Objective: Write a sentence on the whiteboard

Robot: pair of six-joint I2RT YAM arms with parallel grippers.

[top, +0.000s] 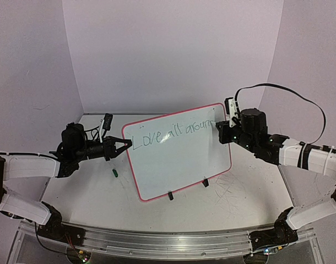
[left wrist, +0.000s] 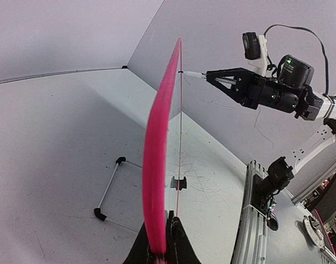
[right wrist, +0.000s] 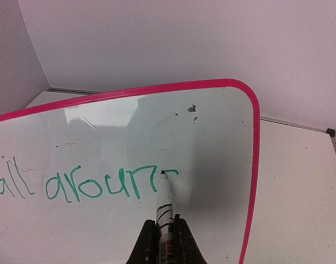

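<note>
Green sentence [top: 157, 137] is crowded toward the right rim of the whiteboard [top: 179, 165], clamped upright mid-frame by the left gripper [top: 123, 146]. With the marker [right wrist: 164, 201] pinched in the right gripper [right wrist: 165, 234], room could be exhausted, or the board tipped by pressure.

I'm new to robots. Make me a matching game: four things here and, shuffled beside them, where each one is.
1 left gripper
2 right gripper
3 small green object
4 green handwritten words

A lying on the scuffed white tabletop
B on the glossy white board's face
C shut on the white marker pen
D shut on the board's pink rim

Pairs: 1-D, 2-C, 3-A, 4-B.
</note>
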